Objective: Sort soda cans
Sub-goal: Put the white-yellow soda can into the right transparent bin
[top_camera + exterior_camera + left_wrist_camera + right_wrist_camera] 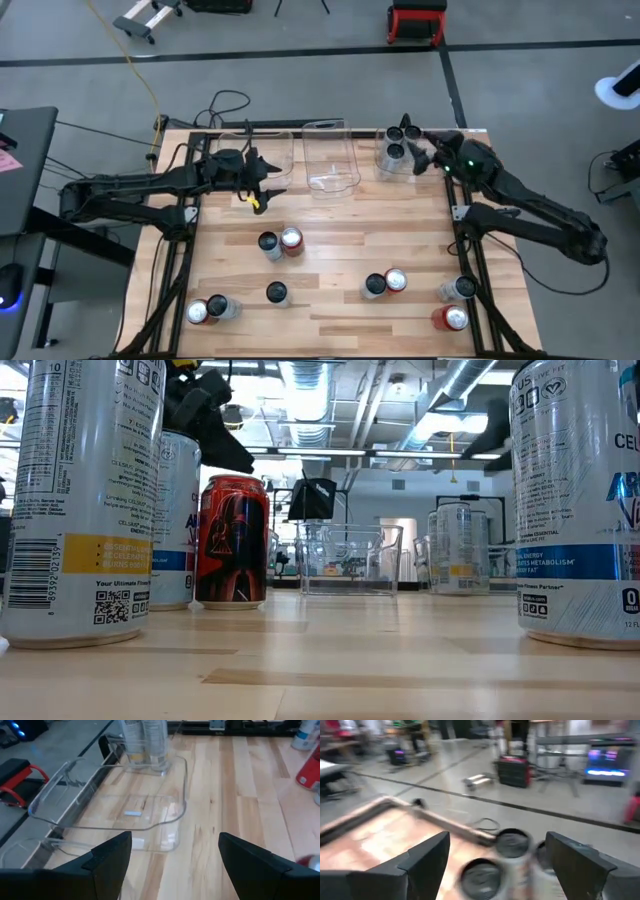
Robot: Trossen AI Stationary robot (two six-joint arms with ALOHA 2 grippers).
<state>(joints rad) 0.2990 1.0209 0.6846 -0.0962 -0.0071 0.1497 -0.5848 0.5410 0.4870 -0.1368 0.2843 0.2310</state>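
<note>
Several soda cans stand upright on the wooden table: a dark-topped silver can beside a red one, a dark-topped can, a red and silver pair near the left corner, another pair and two cans near the right edge. Three silver cans stand in the right clear bin. My left gripper is open, hovering by the left bin. My right gripper is open above the binned cans' tops.
Three clear plastic bins line the far edge: left, middle, right. Bare table lies between the bins and the can groups. In the low view, large silver cans stand close to the near edge, with a red can behind.
</note>
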